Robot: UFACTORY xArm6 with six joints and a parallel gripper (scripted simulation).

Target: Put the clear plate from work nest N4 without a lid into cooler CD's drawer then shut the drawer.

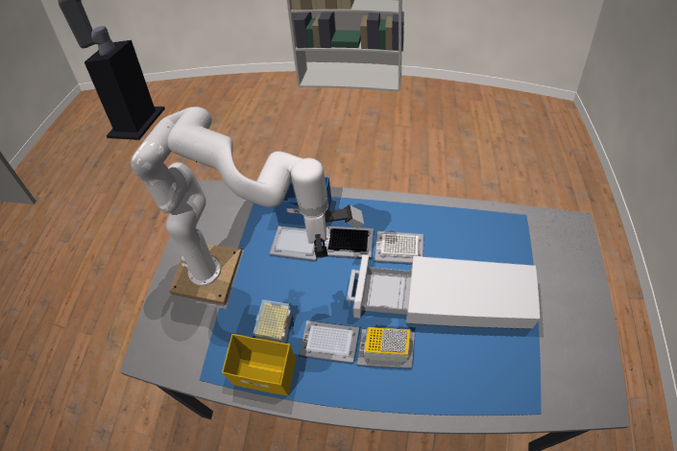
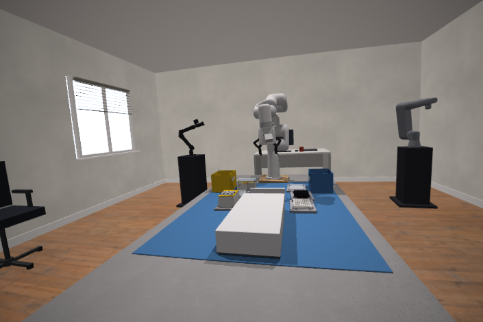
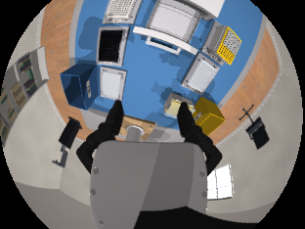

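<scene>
Grey walls, wooden plank floor (image 2: 97, 227), bright window (image 2: 102, 118), black office chair (image 2: 6, 212), bookshelf (image 1: 300, 53).

Beneath the gripper (image 1: 320, 248) the arm's wrist hides the gap between the two nearest nests, the blue bin (image 1: 288, 211) behind it is mostly covered by the forearm, and nest labels and the cooler's lamp are too small to make out.

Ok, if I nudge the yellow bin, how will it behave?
The bin looks open-topped, thin-walled and empty, so it is probably light and likely to slide easily. Its broad flat base suggests it would not tip readily. It stands near the table's edge, so an outward push might send it off.
</scene>
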